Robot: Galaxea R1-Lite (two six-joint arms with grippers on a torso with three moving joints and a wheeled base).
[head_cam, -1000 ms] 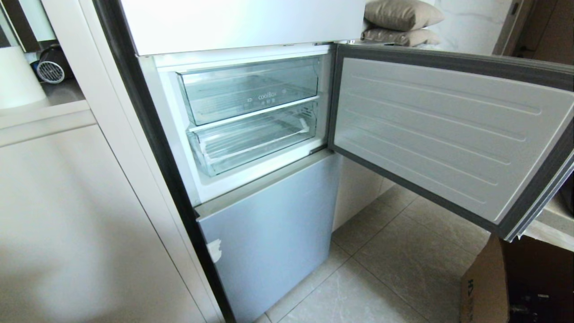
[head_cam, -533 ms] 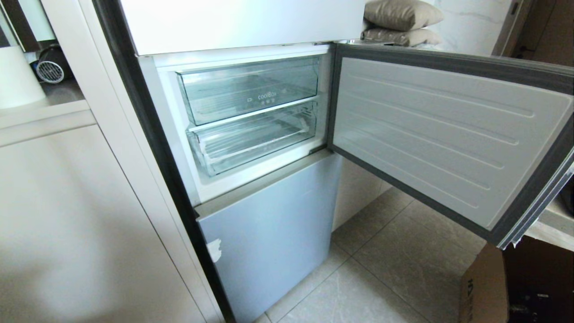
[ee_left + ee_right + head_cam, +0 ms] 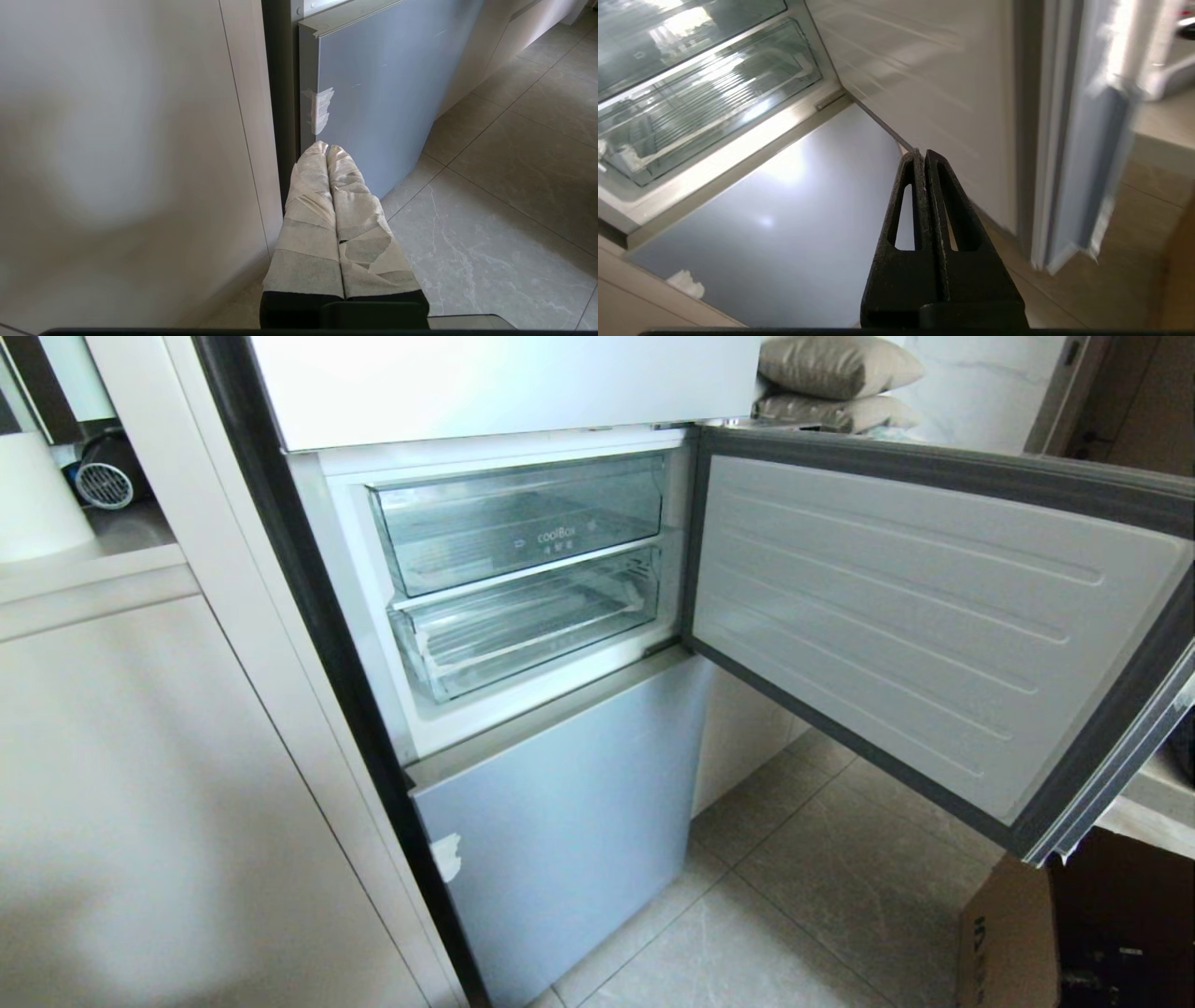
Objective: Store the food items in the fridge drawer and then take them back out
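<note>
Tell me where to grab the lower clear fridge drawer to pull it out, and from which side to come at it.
Grip the fridge drawer by its plain front lip, near the middle, coming straight in from the front with fingers hooked over the top edge. The lip juts forward under the lettered bin, and the open door blocks the right side. The right gripper is shut, so it would probably need to open first.

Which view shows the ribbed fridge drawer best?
The head view: the whole fridge drawer shows, empty, under the lettered bin. The right wrist view catches it partly, at an angle; the left wrist view misses it.
</note>
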